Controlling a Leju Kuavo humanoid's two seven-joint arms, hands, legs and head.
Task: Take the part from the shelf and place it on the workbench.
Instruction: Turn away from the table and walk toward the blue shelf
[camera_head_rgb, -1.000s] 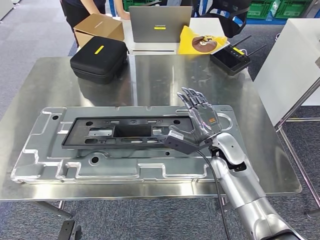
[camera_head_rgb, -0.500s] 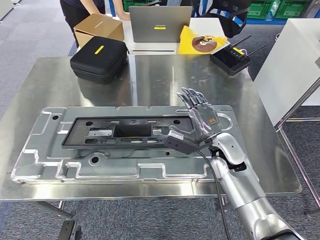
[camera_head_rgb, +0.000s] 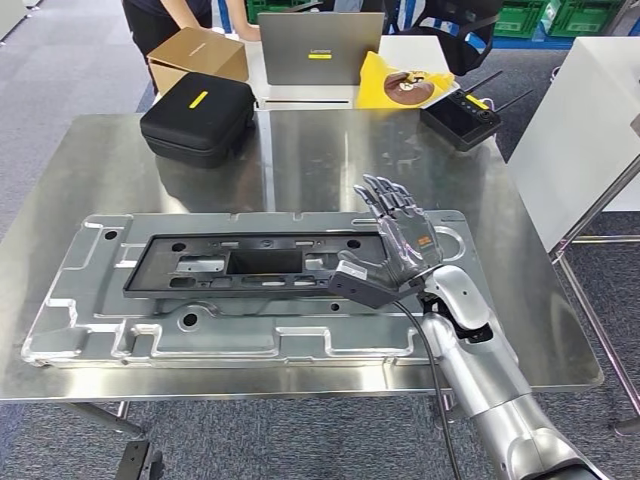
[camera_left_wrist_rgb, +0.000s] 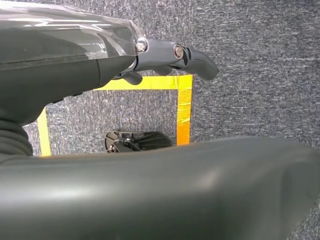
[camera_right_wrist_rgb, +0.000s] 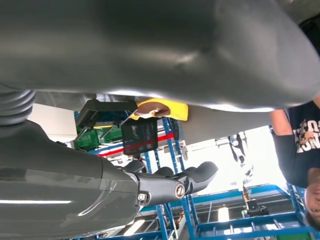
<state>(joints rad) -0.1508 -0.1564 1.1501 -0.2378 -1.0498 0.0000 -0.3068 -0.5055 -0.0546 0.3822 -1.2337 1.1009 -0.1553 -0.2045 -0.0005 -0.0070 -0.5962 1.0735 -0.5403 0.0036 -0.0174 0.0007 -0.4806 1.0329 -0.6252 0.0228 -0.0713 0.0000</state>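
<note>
The part, a long flat black frame (camera_head_rgb: 241, 265), lies on a silver stamped panel (camera_head_rgb: 98, 320) on the steel workbench (camera_head_rgb: 317, 160). My right hand (camera_head_rgb: 396, 245) hovers at the part's right end, palm turned toward it and fingers spread straight, holding nothing. Its thumb (camera_head_rgb: 361, 282) lies over the right tip of the frame; I cannot tell if it touches. In the right wrist view the right hand (camera_right_wrist_rgb: 113, 190) has its fingers stretched out with nothing between them. My left hand (camera_left_wrist_rgb: 94, 60) hangs over the carpet, fingers straight and empty.
At the back of the bench sit a black zip case (camera_head_rgb: 198, 117) and a remote controller (camera_head_rgb: 460, 118). Behind them are a cardboard box (camera_head_rgb: 200, 55), a laptop (camera_head_rgb: 320, 47), a yellow bag (camera_head_rgb: 404, 82) and a person (camera_head_rgb: 162, 15). A white table (camera_head_rgb: 581, 130) stands right. Yellow tape (camera_left_wrist_rgb: 183, 107) marks the floor.
</note>
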